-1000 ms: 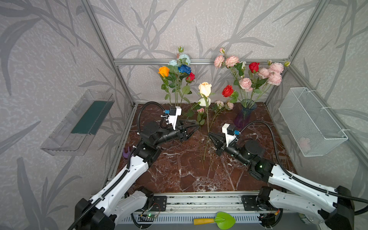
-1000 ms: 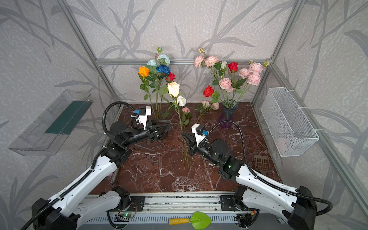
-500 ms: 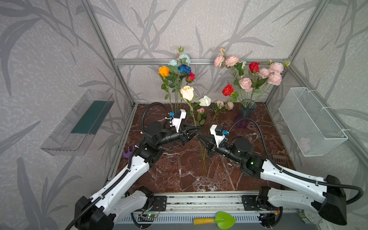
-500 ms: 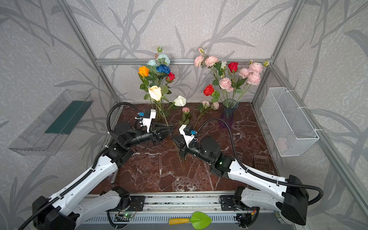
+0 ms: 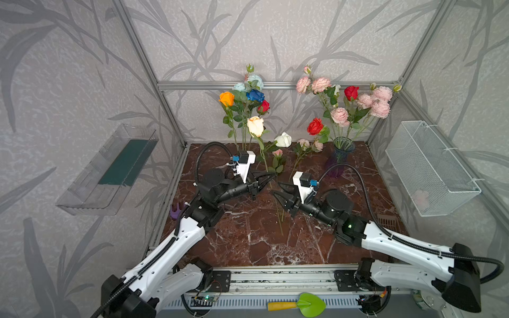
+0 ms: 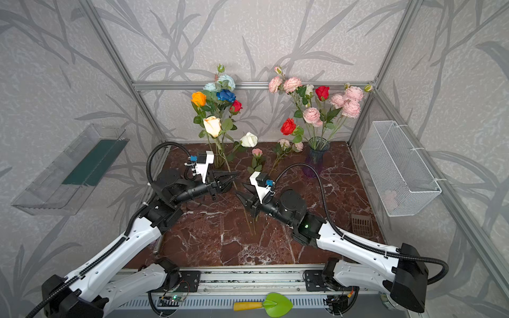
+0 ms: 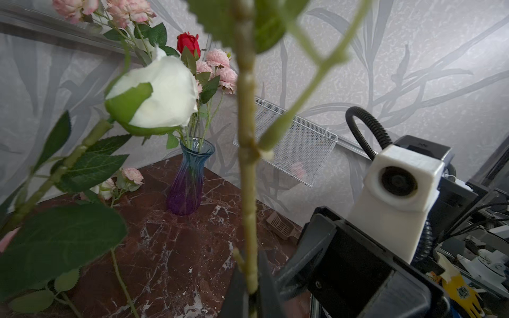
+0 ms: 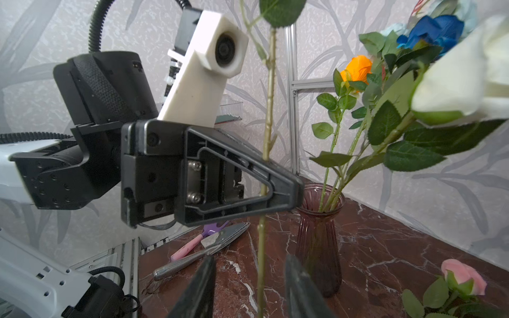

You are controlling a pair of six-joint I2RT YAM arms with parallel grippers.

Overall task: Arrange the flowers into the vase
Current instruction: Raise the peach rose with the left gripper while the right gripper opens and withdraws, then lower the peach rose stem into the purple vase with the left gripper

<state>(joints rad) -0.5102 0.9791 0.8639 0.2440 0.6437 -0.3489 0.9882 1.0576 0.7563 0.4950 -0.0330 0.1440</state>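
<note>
While left claw [image 5: 271, 177] pinches cream rose [image 5: 255, 126] stem, right claw [image 5: 275, 188] spread around same stem.

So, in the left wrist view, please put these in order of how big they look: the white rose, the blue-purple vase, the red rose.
1. white rose, largest, but it is nearest to the camera, so its true size is unsure.
2. blue-purple vase.
3. red rose, smallest.

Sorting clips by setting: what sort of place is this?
Probably a robot test cell: an aluminium frame with wallpapered panels encloses a marble-look tabletop, and two robot arms sit on a front rail.
</note>
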